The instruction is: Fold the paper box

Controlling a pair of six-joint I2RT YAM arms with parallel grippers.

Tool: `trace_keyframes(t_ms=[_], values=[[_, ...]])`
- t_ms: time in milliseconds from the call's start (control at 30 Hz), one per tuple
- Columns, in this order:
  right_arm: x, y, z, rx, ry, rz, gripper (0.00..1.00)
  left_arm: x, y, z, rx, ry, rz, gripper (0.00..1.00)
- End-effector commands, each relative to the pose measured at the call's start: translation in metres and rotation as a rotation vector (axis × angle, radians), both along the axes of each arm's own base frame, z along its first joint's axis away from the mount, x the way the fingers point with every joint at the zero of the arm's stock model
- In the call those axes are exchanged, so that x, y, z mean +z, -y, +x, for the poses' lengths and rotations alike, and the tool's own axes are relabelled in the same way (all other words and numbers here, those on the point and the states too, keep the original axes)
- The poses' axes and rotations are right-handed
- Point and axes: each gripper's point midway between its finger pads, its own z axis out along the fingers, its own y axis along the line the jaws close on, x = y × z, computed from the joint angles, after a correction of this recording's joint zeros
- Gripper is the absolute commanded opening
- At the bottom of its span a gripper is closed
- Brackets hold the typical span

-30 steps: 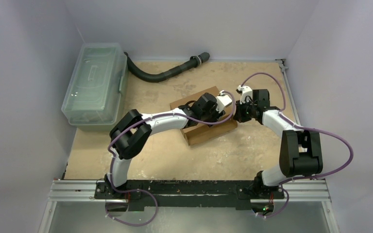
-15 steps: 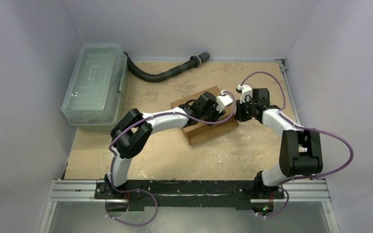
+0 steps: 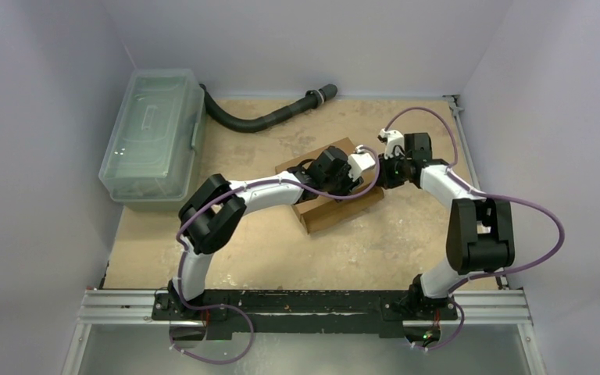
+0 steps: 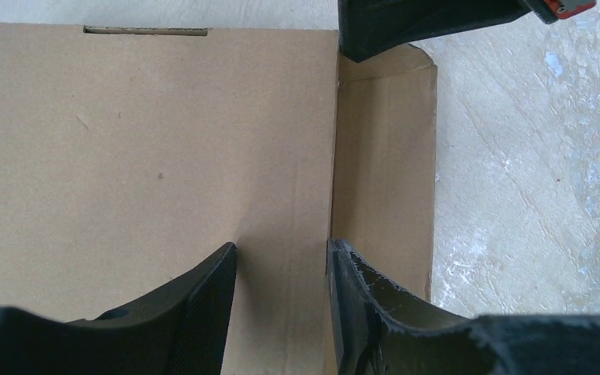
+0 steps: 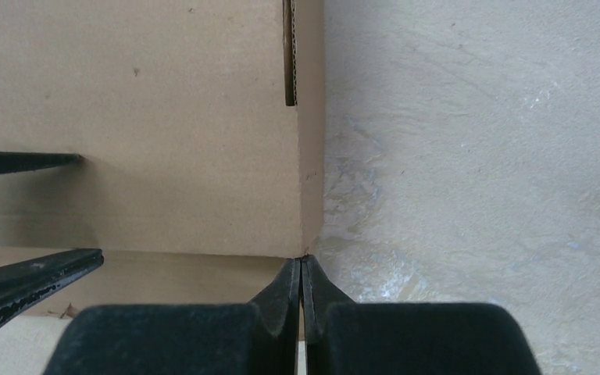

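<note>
You're looking at a tan, scuffed table (image 3: 266, 254) boxed in by pale walls. From above, count one paper box (image 3: 342, 212), brown and shallow, lying mid-table. One clear lidded bin (image 3: 152, 141) sits well off to the box's left, and one black hose (image 3: 266, 119) curls behind the box. There are two arms. The left arm (image 3: 262, 191) reaches across the box and the right arm (image 3: 445, 183) comes in at the box's right end, so the wrists nearly meet there.

Left wrist view: your left gripper (image 4: 281, 269) has its two fingers spread, with bare cardboard in the gap and nothing pinched. It sits over the box's big panel, right beside the crease to one narrow side flap (image 4: 387, 156). One slot (image 4: 145, 31) is cut along the panel's far edge. The other gripper's dark tip pokes in at the flap's far corner.

Right wrist view: your right gripper (image 5: 302, 269) has its fingers pressed together with nothing between them, tips at the box's corner where the panel edge meets the crease. One slot shows along that edge. The two spread fingers of the left gripper show over the panel.
</note>
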Motion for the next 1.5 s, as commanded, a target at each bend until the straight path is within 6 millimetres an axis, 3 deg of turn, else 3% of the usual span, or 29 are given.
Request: trace_keyframes(t_ms=[0, 167, 433, 600, 700, 767, 867, 1000, 1200, 1467], values=[[0.028, -0.015, 0.028, 0.035, 0.097, 0.048, 0.0, -0.04, 0.005, -0.035, -0.091, -0.152, 0.046, 0.43], [0.039, -0.021, 0.019, 0.059, 0.061, 0.095, 0.14, -0.038, 0.001, -0.022, -0.002, -0.169, 0.024, 0.45], [0.063, -0.003, -0.005, 0.073, 0.107, 0.086, 0.38, -0.036, -0.011, -0.005, 0.095, -0.204, -0.007, 0.46], [0.084, 0.007, -0.029, 0.272, 0.225, 0.01, 0.36, -0.031, -0.01, -0.004, 0.095, -0.217, -0.028, 0.46], [0.099, -0.002, -0.056, 0.613, 0.459, -0.122, 0.28, -0.031, -0.009, -0.005, 0.086, -0.228, -0.035, 0.46], [0.087, -0.004, -0.079, 0.933, 0.65, -0.318, 0.01, -0.032, -0.008, -0.007, 0.078, -0.238, -0.033, 0.46], [0.038, 0.016, -0.101, 1.193, 0.611, -0.522, 0.0, -0.035, -0.007, -0.009, 0.069, -0.255, -0.036, 0.46], [-0.005, 0.015, -0.122, 1.501, 0.522, -0.46, 0.0, -0.038, -0.006, -0.011, 0.065, -0.27, -0.038, 0.46], [-0.02, 0.001, -0.087, 1.396, 0.654, -0.545, 0.0, -0.039, -0.007, -0.014, 0.055, -0.28, -0.03, 0.46], [-0.033, 0.007, -0.049, 1.278, 0.713, -0.735, 0.0, -0.043, -0.005, -0.017, 0.034, -0.294, -0.028, 0.45]])
